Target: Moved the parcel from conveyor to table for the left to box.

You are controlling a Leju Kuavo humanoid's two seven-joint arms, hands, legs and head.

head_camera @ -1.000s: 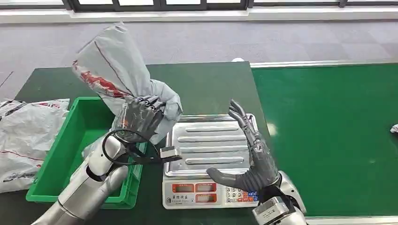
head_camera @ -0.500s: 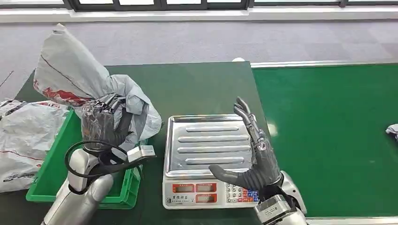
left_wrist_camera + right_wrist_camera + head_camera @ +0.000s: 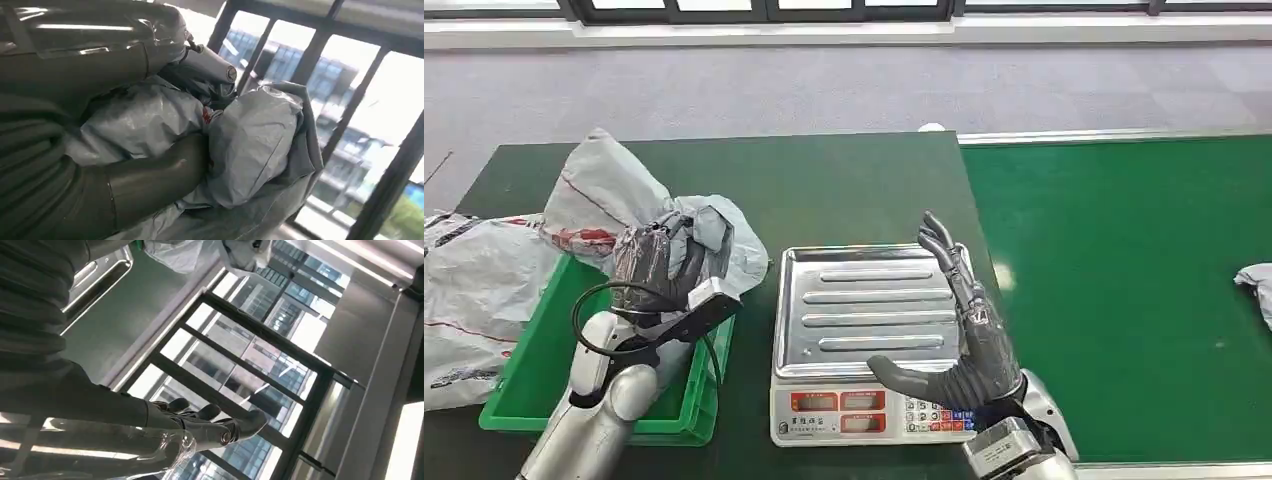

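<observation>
Left hand (image 3: 659, 265) grips crumpled grey plastic mailer parcel (image 3: 604, 200), held over far edge of green plastic crate (image 3: 534, 360) on dark green desk (image 3: 854, 185). Right hand (image 3: 964, 335) holds nothing, fingers spread, beside silver weighing scale (image 3: 864, 310).

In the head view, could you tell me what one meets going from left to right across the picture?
Grey bags lying at the left edge → green bin → left hand gripping the grey parcel → scale → right hand → green conveyor → another grey parcel at the right edge.
</observation>
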